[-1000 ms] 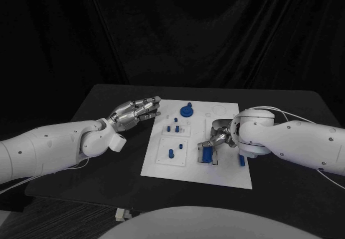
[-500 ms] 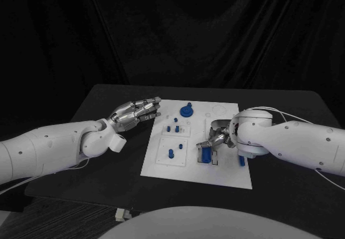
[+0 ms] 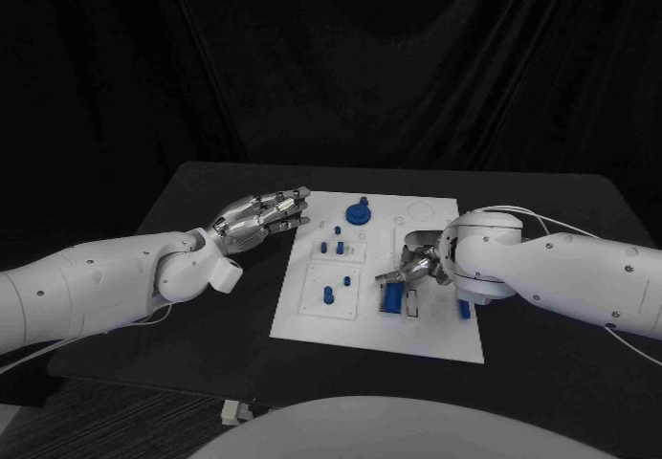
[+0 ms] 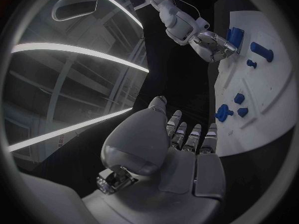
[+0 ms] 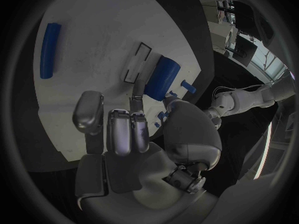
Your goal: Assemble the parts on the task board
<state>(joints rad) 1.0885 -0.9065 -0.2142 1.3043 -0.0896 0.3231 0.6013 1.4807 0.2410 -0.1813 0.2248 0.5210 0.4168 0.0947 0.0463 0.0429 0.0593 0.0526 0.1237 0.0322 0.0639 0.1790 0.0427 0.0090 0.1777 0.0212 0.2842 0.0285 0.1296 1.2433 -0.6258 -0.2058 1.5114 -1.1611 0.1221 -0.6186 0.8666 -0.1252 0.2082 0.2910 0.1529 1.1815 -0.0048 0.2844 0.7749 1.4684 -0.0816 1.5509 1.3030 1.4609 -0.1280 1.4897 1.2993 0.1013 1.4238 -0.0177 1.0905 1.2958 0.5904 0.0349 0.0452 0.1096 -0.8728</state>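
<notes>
1. resting on the black desk (image 3: 207, 316) is the white task board (image 3: 380, 330), the landmark for every place given below.
2. hovering just beside the board's left edge near its far corner, the left hand (image 3: 259, 218) holds nothing; its fingers (image 4: 187, 137) lie straight, close together and pointing toward the board, none of them touching it as far as the head view shows.
3. reaching over the board's right half, the right hand (image 3: 414, 266) has its fingers (image 5: 121, 129) bent down toward the surface, with one fingertip just beside a blue cylinder part (image 5: 162, 77); whether it actually grips that part i cannot tell.
4. lying in the board's right half at the fingertips, that part shows as a blue block (image 3: 392, 298) in the head view.
5. standing at the board's far edge, near the middle, is a round blue knob part (image 3: 359, 211).
6. sticking up in the board's left half are small blue pegs (image 3: 331, 248), and nearer the robot one more blue peg (image 3: 327, 294).
7. lying near the board's right edge, partly under the right arm, is a long blue bar part (image 5: 49, 50).
</notes>
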